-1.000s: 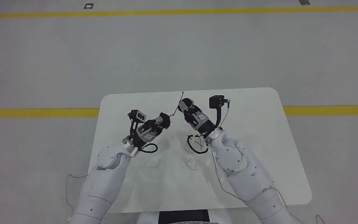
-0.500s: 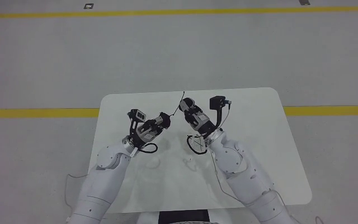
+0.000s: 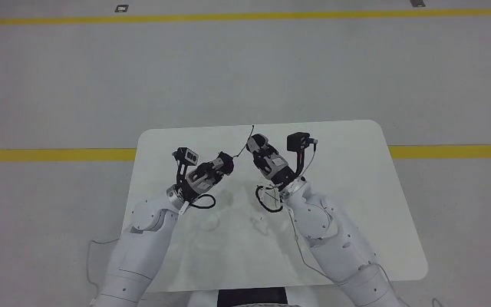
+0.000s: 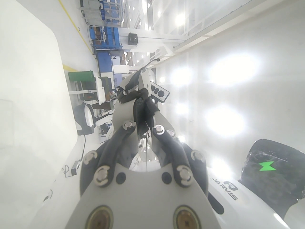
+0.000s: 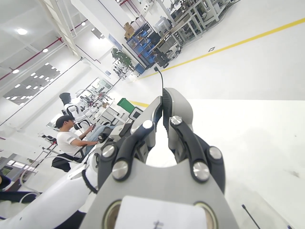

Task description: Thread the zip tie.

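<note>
Two arms reach over the white desk (image 3: 349, 165), each ending in one tool, and the two tools sit near each other above the desk's middle. The left tool (image 3: 223, 163) is clenched, its dark pads (image 4: 143, 111) pressed together. Whether anything lies between them cannot be told.

Just beyond it and slightly to the right, the right tool (image 3: 252, 143) is clenched on one black zip tie (image 5: 160, 78). The strap is pinched between the fingertips, and a short length stands out past them, ending in its small head. In the top view this tie shows as a thin dark line that rises from the gap between the two tools and slants toward the far edge of the desk.

A second zip tie (image 5: 249, 216) lies flat on the desk, apart from both tools, so two ties can be counted in all.

Past the desk, two yellow lines cross the pale floor: the near line (image 3: 65, 154) level with the desk's far part, the far line (image 3: 230, 16) well beyond it.
</note>
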`<act>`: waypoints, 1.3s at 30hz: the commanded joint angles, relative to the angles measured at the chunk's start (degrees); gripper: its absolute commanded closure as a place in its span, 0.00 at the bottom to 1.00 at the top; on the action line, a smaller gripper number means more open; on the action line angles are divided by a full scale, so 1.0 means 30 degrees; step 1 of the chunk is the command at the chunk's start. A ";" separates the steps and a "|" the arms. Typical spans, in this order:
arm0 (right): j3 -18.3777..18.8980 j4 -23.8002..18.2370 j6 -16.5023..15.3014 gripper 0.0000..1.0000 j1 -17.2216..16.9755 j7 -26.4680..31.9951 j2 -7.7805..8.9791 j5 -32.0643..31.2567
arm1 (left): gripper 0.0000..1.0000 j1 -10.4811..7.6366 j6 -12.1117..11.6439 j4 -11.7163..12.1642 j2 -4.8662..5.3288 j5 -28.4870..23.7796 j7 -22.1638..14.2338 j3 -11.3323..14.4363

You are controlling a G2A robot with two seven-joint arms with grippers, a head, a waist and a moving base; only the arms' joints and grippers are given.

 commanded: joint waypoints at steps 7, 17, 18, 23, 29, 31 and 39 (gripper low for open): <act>-0.0032 -0.0196 -0.0012 1.00 -0.0069 -0.0225 -0.0028 -0.0198 | 1.00 0.0034 0.0000 -0.0146 -0.0256 0.0309 0.0265 -0.0153; -0.0094 -0.0174 -0.0313 1.00 -0.0056 -0.0629 -0.0083 -0.0238 | 1.00 -0.0003 0.0000 -0.0056 -0.0570 0.0558 0.0462 -0.0407; -0.0109 -0.0154 -0.0334 1.00 -0.0046 -0.0634 -0.0090 -0.0233 | 1.00 -0.0017 0.0000 -0.0045 -0.0601 0.0551 0.0473 -0.0438; -0.0154 -0.0048 -0.0389 1.00 -0.0021 -0.0688 -0.0121 -0.0186 | 1.00 -0.0076 0.0000 -0.0013 -0.0790 0.0515 0.0384 -0.0576; -0.0192 0.0049 -0.0398 1.00 0.0067 -0.0841 -0.0172 -0.0054 | 1.00 -0.0212 0.0000 0.0195 -0.0997 0.0585 0.0095 -0.0602; -0.0204 0.0102 -0.0374 1.00 0.0124 -0.0897 -0.0192 -0.0063 | 1.00 -0.0275 0.0000 0.0327 -0.1061 0.0551 -0.0189 -0.0533; -0.0157 0.0263 -0.0220 1.00 0.0227 -0.1064 -0.0244 -0.0114 | 1.00 -0.0423 0.0000 0.0589 -0.1246 0.0597 -0.0567 -0.0602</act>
